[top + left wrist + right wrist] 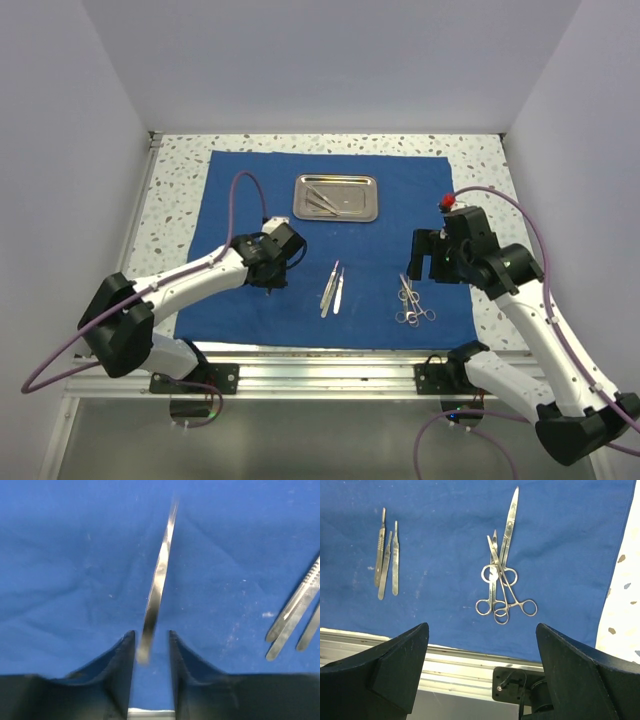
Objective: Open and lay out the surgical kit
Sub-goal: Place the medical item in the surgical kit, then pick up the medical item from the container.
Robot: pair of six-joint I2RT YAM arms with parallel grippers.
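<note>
The royal-blue cloth (pixel 230 190) lies spread flat on the table. The steel tray (pixel 335 197) sits on its far middle with thin silver instruments in it. Tweezers-like instruments (pixel 332 288) lie side by side on the cloth, also in the right wrist view (pixel 386 562). Scissors and forceps (pixel 412 300) lie in a crossed pile (pixel 501 580). My left gripper (pixel 151 632) is low over the cloth left of the tweezers, jaws slightly apart. A thin silver instrument (pixel 159 580), blurred, stands between them near the left finger. My right gripper (pixel 482 625) is wide open and empty above the scissors pile.
The cloth's near edge meets an aluminium rail (pixel 450 667) at the table front. Speckled tabletop (pixel 480 170) shows around the cloth. White walls close in the left, back and right sides. The right arm's base bracket (pixel 512 685) sits below the rail.
</note>
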